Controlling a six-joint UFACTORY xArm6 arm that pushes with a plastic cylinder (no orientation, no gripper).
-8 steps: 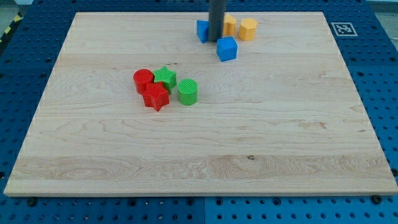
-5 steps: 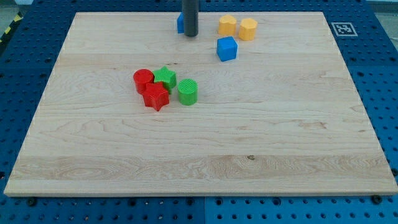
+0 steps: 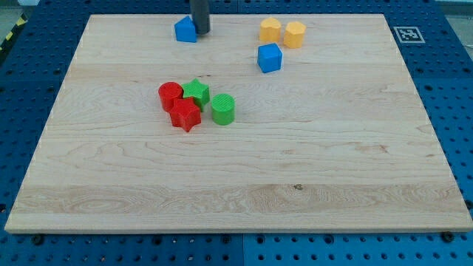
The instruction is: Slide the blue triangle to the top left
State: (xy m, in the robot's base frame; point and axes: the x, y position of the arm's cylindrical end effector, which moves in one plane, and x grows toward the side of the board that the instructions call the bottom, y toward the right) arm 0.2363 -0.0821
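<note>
The blue triangle (image 3: 185, 30) lies near the top edge of the wooden board (image 3: 310, 170), left of the middle. My tip (image 3: 200, 32) is the lower end of a dark rod and touches the triangle's right side. The rod's upper part runs out of the view's top.
A blue cube (image 3: 270, 58) lies right of the tip. Two yellow blocks (image 3: 270, 30) (image 3: 295, 34) sit at the top, right of centre. A red cylinder (image 3: 170, 94), red star (image 3: 185, 115), green star (image 3: 196, 91) and green cylinder (image 3: 223, 108) cluster left of centre.
My tip has slid left along the top edge, pushing the blue triangle left with it, away from the yellow blocks. The other blocks have not moved.
</note>
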